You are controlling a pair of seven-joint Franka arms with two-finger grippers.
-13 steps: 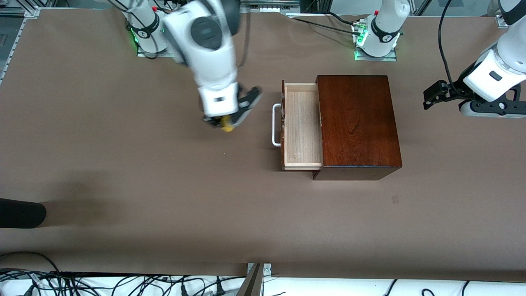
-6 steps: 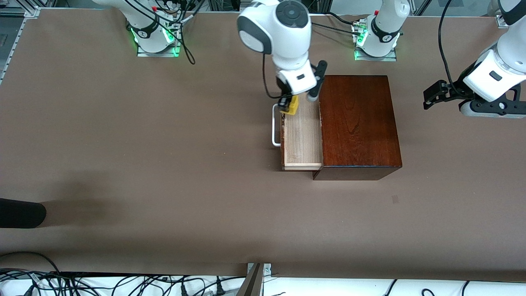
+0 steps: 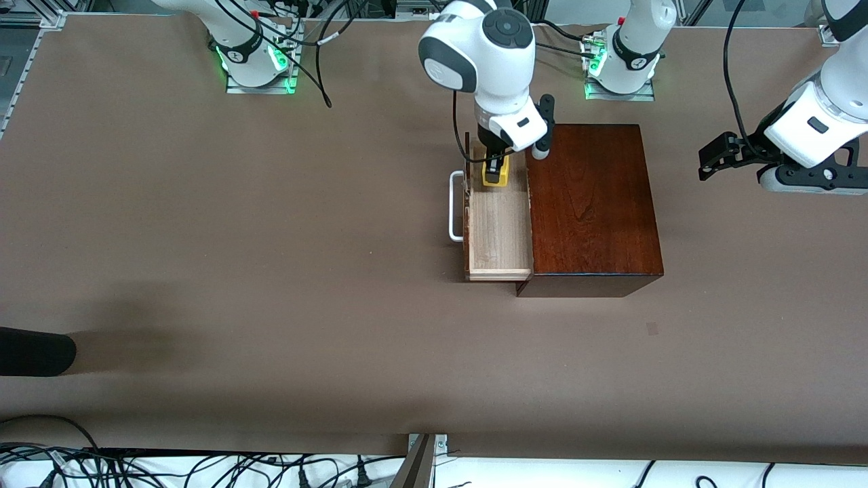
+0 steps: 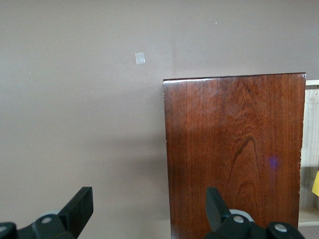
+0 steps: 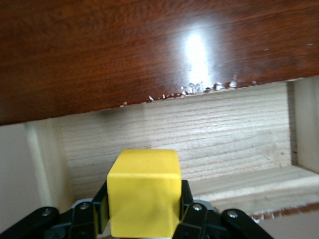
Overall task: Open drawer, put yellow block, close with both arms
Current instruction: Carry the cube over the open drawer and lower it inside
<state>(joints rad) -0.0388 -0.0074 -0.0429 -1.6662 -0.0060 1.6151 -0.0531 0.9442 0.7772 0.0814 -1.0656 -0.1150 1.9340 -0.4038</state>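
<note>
The drawer [image 3: 498, 227] is pulled out of the dark mahogany box [image 3: 590, 203], its white bar handle [image 3: 456, 207] toward the right arm's end. My right gripper [image 3: 496, 173] is shut on the yellow block [image 3: 496, 174] and holds it over the drawer's pale tray, at the end nearest the robot bases. In the right wrist view the yellow block [image 5: 144, 191] sits between the fingers [image 5: 187, 199] above the tray's floor [image 5: 209, 134]. My left gripper [image 3: 708, 163] is open and waits above the table beside the box; in its wrist view [image 4: 149, 206] it is empty.
The box top [image 4: 234, 154] fills part of the left wrist view. A dark object [image 3: 34, 351] lies at the table's edge toward the right arm's end. Cables [image 3: 203, 468] run along the edge nearest the front camera.
My right gripper has carried the yellow block from the bare table across to over the open drawer. The left arm has not moved.
</note>
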